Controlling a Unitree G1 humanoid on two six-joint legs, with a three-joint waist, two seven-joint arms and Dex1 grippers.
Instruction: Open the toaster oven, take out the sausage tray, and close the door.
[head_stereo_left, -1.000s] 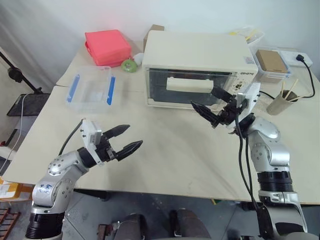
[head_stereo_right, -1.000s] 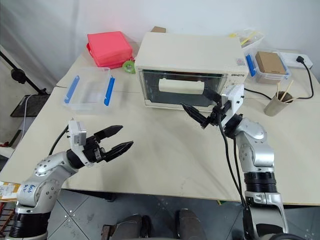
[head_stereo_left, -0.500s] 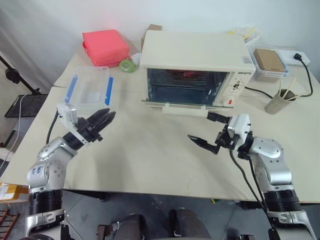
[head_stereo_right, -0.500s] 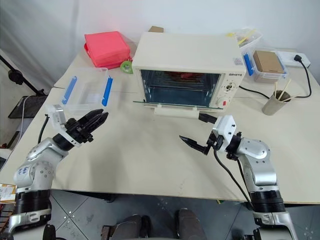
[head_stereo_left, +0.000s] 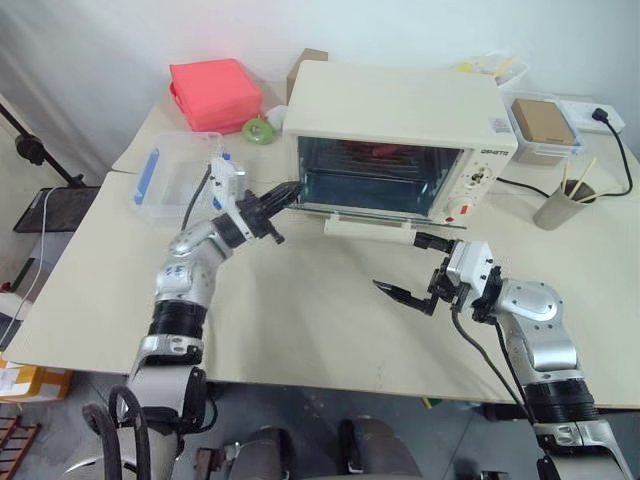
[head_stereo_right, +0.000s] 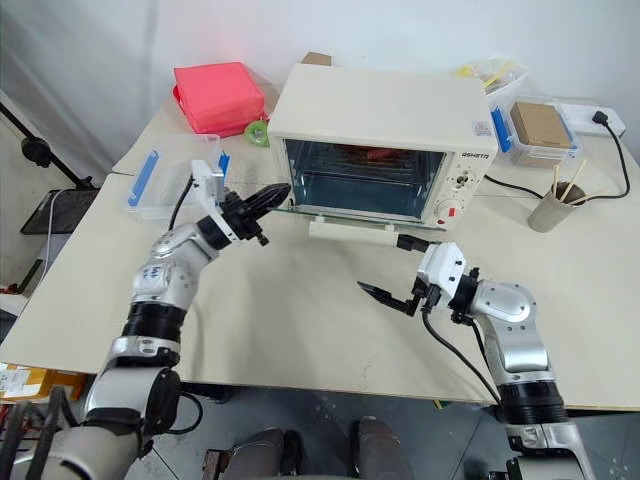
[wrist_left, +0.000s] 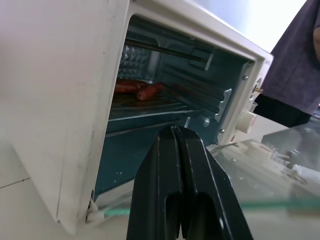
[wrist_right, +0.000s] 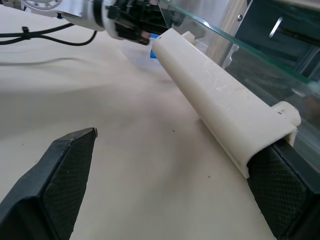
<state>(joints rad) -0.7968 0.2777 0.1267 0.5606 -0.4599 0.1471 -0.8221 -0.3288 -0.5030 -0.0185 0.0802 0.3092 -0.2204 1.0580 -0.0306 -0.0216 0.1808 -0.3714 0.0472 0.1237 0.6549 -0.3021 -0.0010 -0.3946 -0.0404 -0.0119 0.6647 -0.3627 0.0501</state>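
Left pincer (wrist_left: 175, 150), closed and empty, points into the toaster oven (head_stereo_left: 395, 110) toward the sausage tray (wrist_left: 140, 97); right pincer (head_stereo_left: 412, 265) stands wide open, empty, beside the lowered door (head_stereo_left: 365, 226).

Dark brand lettering stands on the upper right front corner of the toaster oven (head_stereo_left: 400, 110), above its knobs in the upper middle of the frame, but it is too small to be read for certain.

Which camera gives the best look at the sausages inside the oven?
The left wrist view: it looks straight into the open toaster oven, where the sausages lie on the rack. Both head views show them as a reddish patch deep inside. The right wrist view shows the door handle instead.
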